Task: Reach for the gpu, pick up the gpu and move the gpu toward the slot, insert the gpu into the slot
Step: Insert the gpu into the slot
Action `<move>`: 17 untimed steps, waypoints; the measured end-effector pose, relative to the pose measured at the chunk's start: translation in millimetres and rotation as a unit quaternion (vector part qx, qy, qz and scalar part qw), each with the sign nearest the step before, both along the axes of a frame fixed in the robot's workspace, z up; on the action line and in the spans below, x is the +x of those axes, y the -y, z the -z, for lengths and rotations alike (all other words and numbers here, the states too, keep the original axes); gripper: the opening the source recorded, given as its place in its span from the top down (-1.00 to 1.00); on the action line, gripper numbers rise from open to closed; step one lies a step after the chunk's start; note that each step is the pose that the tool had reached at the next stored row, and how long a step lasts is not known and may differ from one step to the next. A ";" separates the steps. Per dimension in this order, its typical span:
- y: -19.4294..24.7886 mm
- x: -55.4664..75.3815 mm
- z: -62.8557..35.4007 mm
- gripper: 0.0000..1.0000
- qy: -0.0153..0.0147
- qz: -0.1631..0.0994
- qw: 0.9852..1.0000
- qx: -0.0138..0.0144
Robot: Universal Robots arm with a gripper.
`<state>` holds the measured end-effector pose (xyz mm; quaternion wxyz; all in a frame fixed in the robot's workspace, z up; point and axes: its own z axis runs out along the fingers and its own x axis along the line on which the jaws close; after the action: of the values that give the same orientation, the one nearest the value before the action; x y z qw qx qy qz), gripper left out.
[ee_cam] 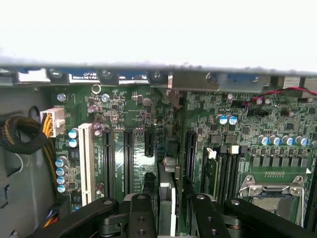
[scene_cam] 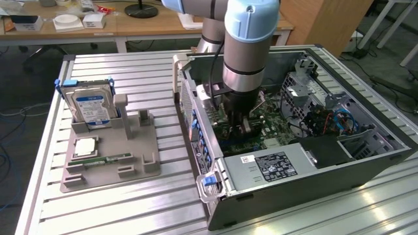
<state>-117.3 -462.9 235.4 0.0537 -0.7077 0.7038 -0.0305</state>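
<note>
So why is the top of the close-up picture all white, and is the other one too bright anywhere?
Wrist view: the region above the motherboard is blown out to plain white by glare. Exterior view: evenly lit, with mild bright reflections on the metal table near the computer case.

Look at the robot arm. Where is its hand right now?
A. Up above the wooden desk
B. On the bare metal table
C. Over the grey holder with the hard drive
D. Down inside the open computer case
D: the gripper reaches down into the open computer case, just over the green motherboard, far from the grey holder with the hard drive.
</note>
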 end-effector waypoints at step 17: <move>0.0 24.6 -6.8 0.32 -0.064 0.000 0.998 0.000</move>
<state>-92.7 -462.8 242.2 0.0087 -0.7082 0.7058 0.0147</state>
